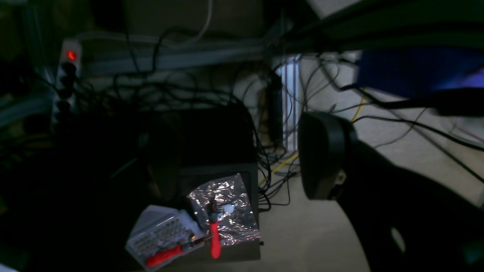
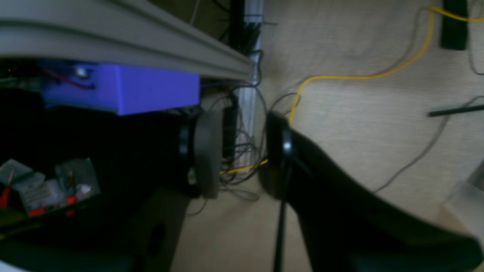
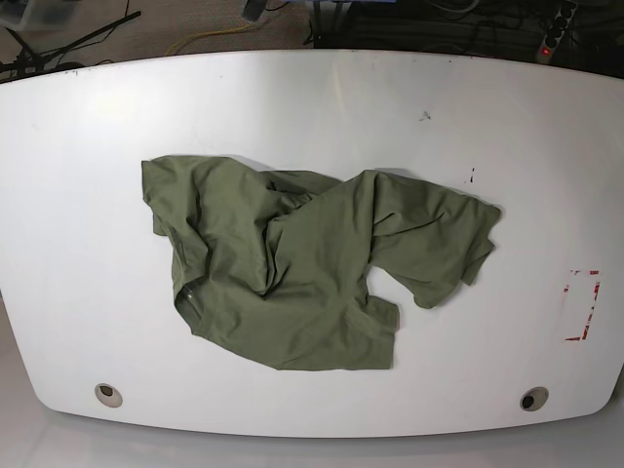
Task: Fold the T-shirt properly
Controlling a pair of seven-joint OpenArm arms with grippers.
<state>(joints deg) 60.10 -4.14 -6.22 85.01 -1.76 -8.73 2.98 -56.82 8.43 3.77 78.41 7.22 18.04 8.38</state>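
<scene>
On the white table [image 3: 88, 127] the olive T-shirt [image 3: 292, 263] is lying crumpled, untouched — both arms moving outside the base view, left gripper [image 1: 242, 151] gaping wide, right gripper [image 2: 242, 151] narrower, empty.

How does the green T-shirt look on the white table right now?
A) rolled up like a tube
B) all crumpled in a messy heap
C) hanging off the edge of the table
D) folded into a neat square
B: in the base view the T-shirt lies bunched and wrinkled in the middle of the table, with parts flopped over each other and no neat folds.
</scene>
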